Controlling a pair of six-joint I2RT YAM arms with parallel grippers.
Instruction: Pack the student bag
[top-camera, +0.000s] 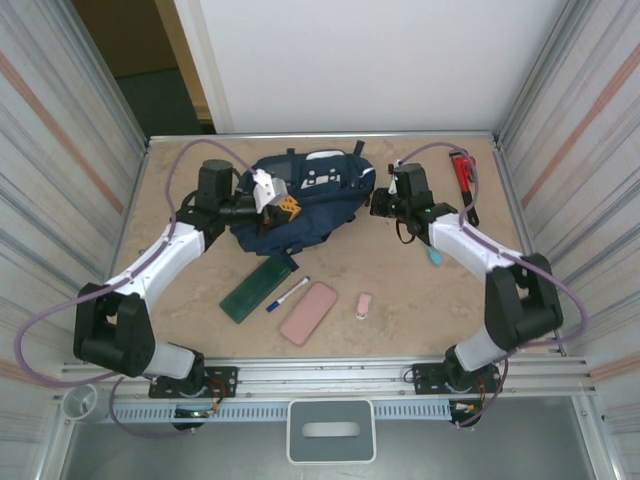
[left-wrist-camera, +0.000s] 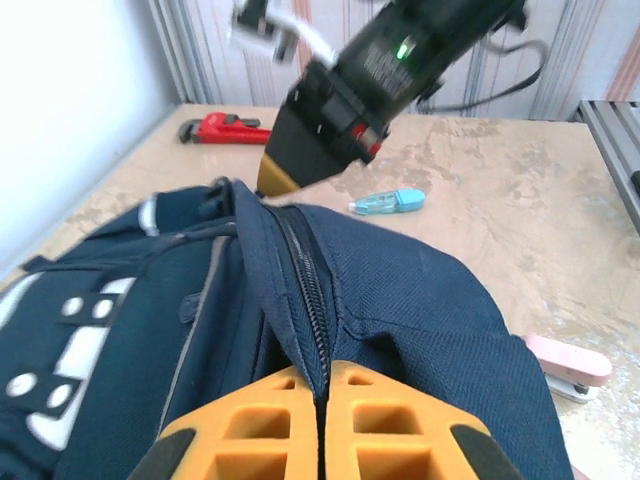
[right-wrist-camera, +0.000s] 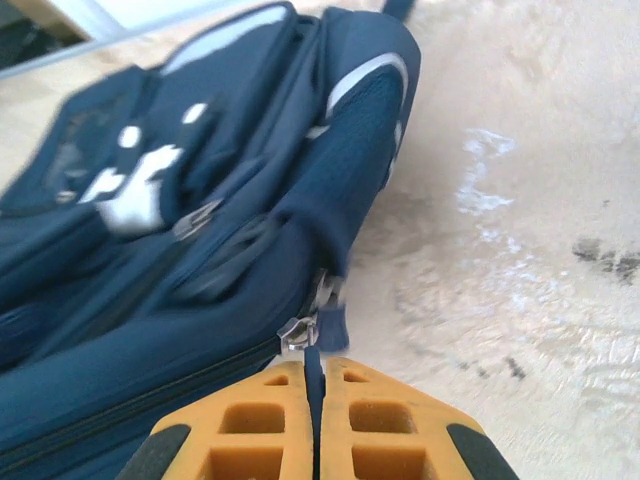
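Beige marbled tabletop (top-camera: 420, 300), walled by ribbed panels.

Top view: the student bag (top-camera: 300, 195) lies at the far middle. The left claw (top-camera: 287, 208) meets the bag near its middle and the right claw (top-camera: 376, 204) its right end. A green case (top-camera: 258, 290), marker (top-camera: 288, 293), pink case (top-camera: 309, 313) and pink stapler (top-camera: 364, 305) lie loose on the bag's near side. A red wrench (top-camera: 462, 175) lies beyond its right end.

Left wrist view: the left claw (left-wrist-camera: 320, 378), fingers together, is clamped on bag fabric across the zip (left-wrist-camera: 305, 280), which appears closed.

Right wrist view: the right claw (right-wrist-camera: 318, 372), fingers together, pinches the zip pull (right-wrist-camera: 300, 332).

Hazards: the thin pull may slip from the right claw under tension. If the left claw's hold on the fabric fails, the whole bag would drag toward the wrench rather than open.
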